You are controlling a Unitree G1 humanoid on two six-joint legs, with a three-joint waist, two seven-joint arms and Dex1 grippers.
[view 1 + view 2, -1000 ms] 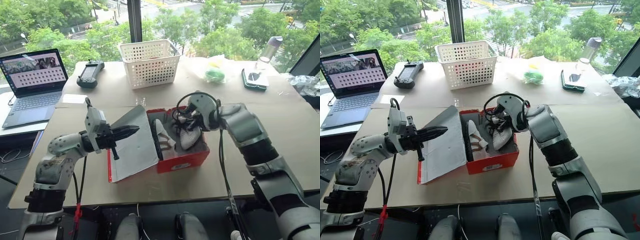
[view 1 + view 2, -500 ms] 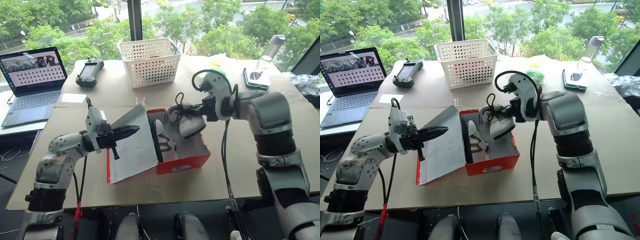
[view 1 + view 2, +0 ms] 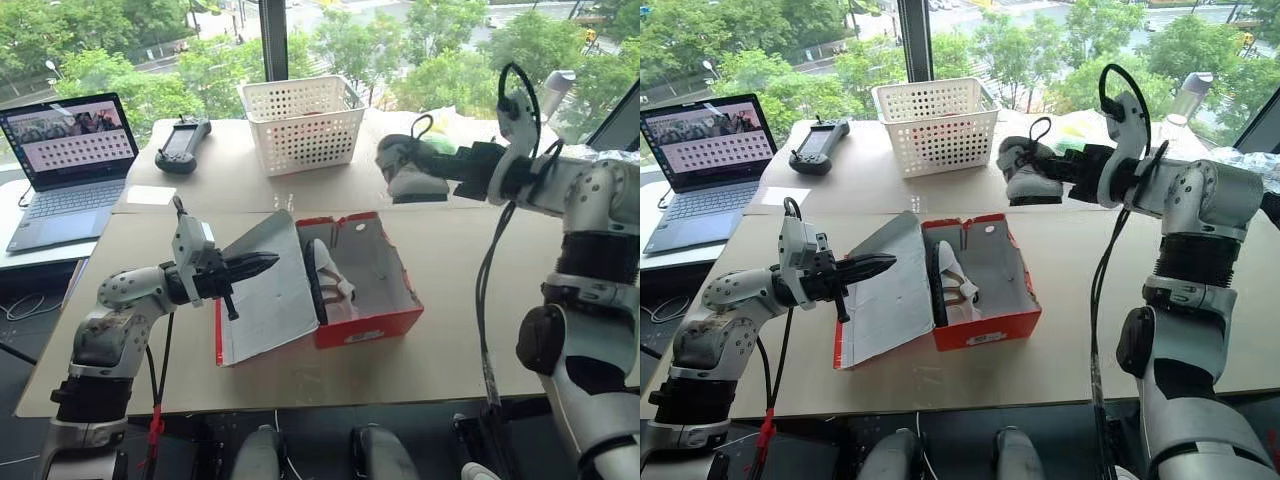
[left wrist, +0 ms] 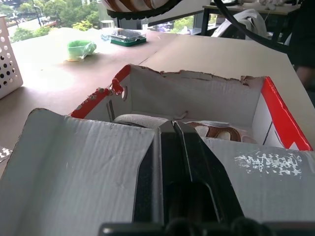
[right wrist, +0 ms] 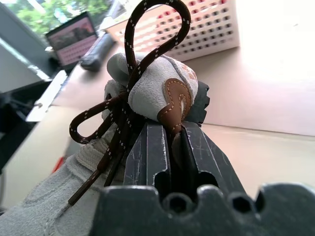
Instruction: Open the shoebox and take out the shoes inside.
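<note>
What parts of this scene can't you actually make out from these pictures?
- The shoe left in the red box: the box wall and raised lid cover part of it in the head views.
- The lifted shoe: in the right wrist view the right gripper covers its heel.
- The laptop screen: too small to read.
- The lid's outer face: turned away from every view.

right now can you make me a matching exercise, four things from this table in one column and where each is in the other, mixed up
Things:
1. shoe held by right gripper
2. second shoe
3. white basket
4. laptop

Places:
a. far left of the table
b. lifted beyond the shoebox
c. inside the shoebox
d. back of the table, behind the shoebox

Pairs: 1-b, 2-c, 3-d, 4-a
</note>
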